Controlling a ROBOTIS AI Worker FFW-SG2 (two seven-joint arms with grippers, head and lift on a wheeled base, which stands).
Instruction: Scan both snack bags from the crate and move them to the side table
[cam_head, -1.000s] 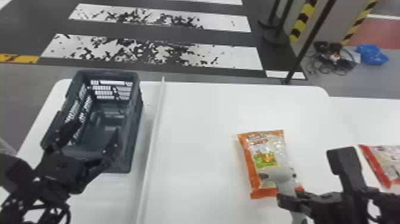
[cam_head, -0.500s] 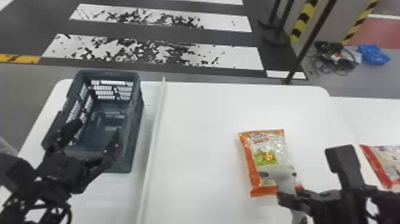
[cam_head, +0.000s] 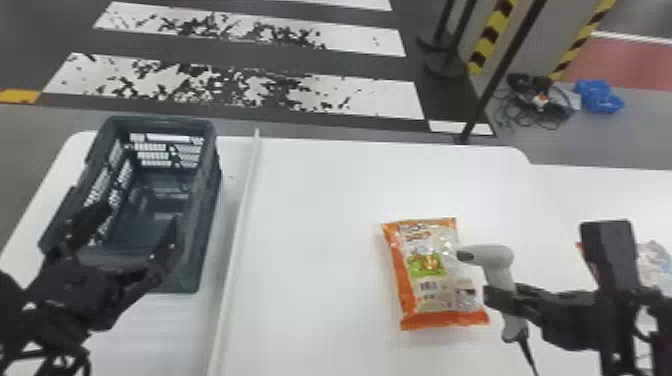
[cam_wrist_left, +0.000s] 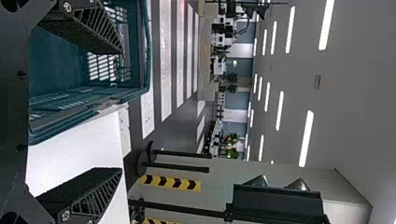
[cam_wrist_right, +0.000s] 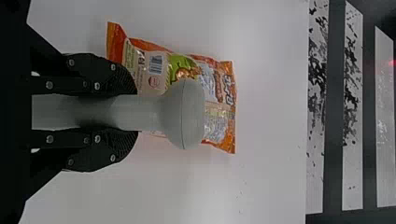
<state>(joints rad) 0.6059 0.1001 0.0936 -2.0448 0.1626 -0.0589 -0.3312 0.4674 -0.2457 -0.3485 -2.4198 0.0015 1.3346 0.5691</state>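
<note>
Held the grey scanner (cam_head: 501, 256) in the right hand (cam_wrist_right: 133, 112), with its handle pinched firmly between the two black fingers. Pointed the scanner's nose to the left, just over the right edge of the orange snack bag (cam_head: 440, 302). Had this bag flat on the white tabletop (cam_head: 320, 240), just to the left of the right hand, with its long axis running away from the robot and its far end leaning slightly left. Showed the barcode (cam_head: 428, 286) face up in the near half of the bag, left of the nose and somewhat closer to the robot. Was moving the scanner to the right, away from the code, without pushing the soft bag. Had the left hand (cam_head: 137, 220) spread open above the near part of the crate (cam_head: 202, 225), well apart from the bag, so was much nearer to it with the right. Would probably have to free the right hand of the scanner before lifting the bag. Had the second bag (cam_head: 655, 265) farther right, partly hidden by the right arm (cam_head: 575, 320), seemingly on the side table (cam_head: 600, 195), so probably had only the orange one left to move.
</note>
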